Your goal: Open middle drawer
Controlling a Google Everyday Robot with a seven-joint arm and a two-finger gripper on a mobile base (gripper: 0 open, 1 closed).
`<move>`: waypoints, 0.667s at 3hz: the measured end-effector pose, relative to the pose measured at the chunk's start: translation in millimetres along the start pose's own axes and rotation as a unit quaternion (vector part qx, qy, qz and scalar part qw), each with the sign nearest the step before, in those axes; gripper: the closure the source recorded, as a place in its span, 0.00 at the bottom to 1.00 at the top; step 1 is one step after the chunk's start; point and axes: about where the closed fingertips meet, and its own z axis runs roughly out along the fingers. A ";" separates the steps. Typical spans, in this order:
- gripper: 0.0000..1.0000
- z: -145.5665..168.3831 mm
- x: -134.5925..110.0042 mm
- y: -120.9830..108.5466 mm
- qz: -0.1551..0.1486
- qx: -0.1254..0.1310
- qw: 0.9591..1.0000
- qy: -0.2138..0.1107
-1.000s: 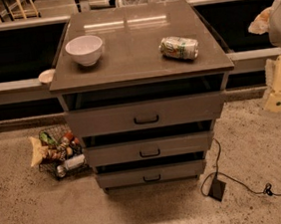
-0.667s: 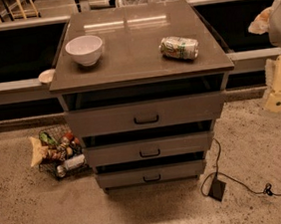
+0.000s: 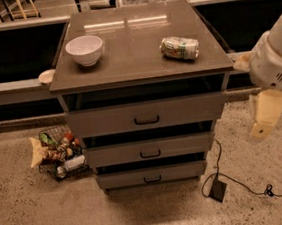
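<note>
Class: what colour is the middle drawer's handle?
Black: the middle drawer's handle, camera view; the gripper hangs at far right.

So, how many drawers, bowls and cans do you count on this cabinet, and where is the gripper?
Drawers: 3 (top drawer, middle drawer, bottom drawer)
Bowls: 1 (white bowl)
Cans: 1 (can, lying on its side)
Total: 5
The gripper hangs at the picture's right, beside the cabinet, touching nothing.

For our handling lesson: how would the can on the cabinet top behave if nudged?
The can lies on its side on the glossy cabinet top, so it would probably roll. It looks crumpled, likely light. The gripper hangs at picture right.
</note>
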 end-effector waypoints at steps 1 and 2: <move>0.00 63.5 9.6 8.3 -0.027 -0.027 0.999 -0.014; 0.00 126.7 12.5 16.1 -0.058 -0.046 0.996 -0.056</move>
